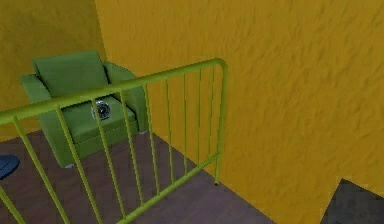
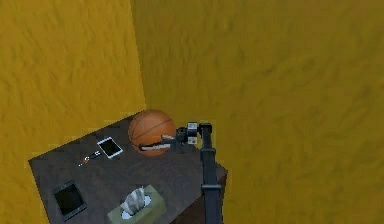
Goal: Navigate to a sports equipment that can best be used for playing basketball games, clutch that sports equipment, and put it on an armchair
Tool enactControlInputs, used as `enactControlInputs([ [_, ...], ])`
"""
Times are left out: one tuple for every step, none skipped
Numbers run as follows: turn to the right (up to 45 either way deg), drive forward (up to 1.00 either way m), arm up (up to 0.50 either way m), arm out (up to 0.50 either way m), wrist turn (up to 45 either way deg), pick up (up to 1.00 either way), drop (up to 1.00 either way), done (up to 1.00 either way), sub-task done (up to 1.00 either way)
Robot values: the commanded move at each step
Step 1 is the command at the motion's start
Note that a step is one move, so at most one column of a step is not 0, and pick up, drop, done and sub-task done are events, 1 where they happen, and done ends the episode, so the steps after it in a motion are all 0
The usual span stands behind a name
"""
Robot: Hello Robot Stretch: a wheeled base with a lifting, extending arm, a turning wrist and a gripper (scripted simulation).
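Arm: dark bar (image 2: pixel 209 185) rises from the arm side view's bottom edge and reaches out over the dark counter (image 2: pixel 170 175)
Counter, near edge: tissue box (image 2: pixel 133 206); dark flat slab (image 2: pixel 68 199) just to its left in the view
Counter, middle: pale phone-like slab (image 2: pixel 110 148); small bits beside it, too small to name
Tool: at the arm's far end (image 2: pixel 175 139), fingers pointing toward the view's left; cannot tell whether it grips anything, because the ball rests on the counter right at its finger end
Basketball: orange, round (image 2: pixel 148 128); sits on the counter's far part, close to the yellow wall corner
Key relation: ball lies to the view's left of the tool, on the finger side, at about the same reach outward; touching or just apart cannot be told; a sphere has no long axis, so only this left-right line matters
Step (judgement): the grasp, not the carry; ball is not lifted off the counter
Next move (judgement): secure the ball along that line, then raise it clear before the base turns
Forward view, near: yellow-green railing (image 1: pixel 150 80) crosses the picture
Forward view, far: green armchair (image 1: pixel 72 75) behind the railing, against the wall; small round object (image 1: pixel 103 109) on its seat
Risk (judgement): ball could roll toward the wall if nudged; railing stands between robot and armchair
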Motion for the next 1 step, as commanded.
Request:
enactControlInputs([
  [0.0, 0.0, 0.1, 0.0, 0.0, 0.0, 0.0, 0.0, 0.0],
])
